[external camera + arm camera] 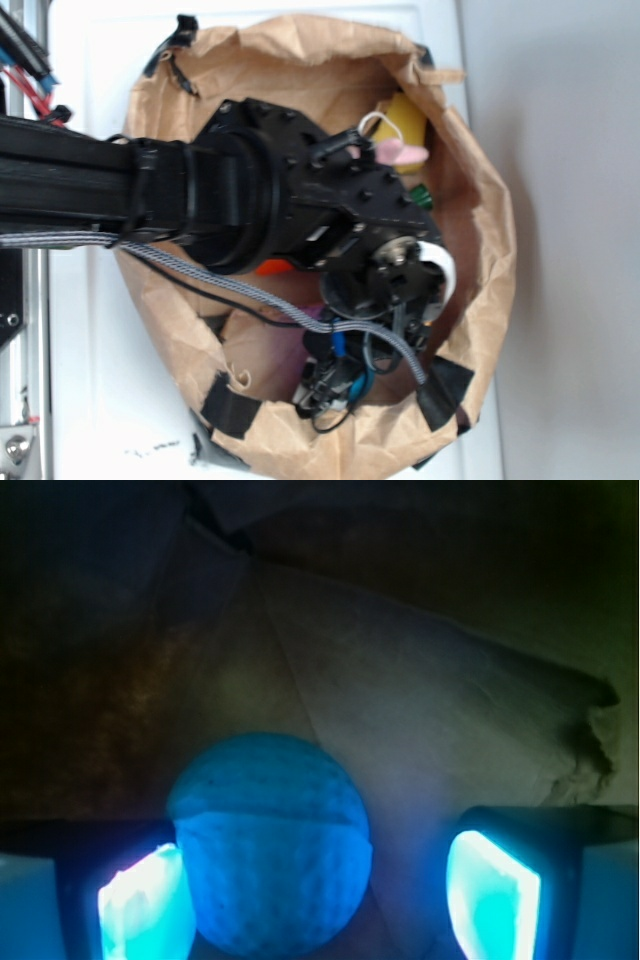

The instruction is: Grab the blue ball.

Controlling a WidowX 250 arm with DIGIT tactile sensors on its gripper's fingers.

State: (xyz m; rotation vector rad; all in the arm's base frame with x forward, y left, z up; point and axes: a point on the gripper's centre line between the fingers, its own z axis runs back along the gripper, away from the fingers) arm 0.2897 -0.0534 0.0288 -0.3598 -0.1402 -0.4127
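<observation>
In the wrist view the blue ball (270, 845), round and faintly dimpled, rests on the brown paper floor of a bag. My gripper (318, 898) is open around it. The left pad (145, 905) sits against the ball's left side, while the right pad (492, 895) stands a clear gap away from it. In the exterior view my gripper (335, 378) reaches down into the lower part of the paper bag (480, 200), and the arm hides part of the ball there.
The bag's crumpled walls (430, 710) rise close behind the ball. Other things lie in the bag: a yellow item (405, 118), a pink toy (402, 153), a green piece (421, 197) and something orange (270, 267) under the arm.
</observation>
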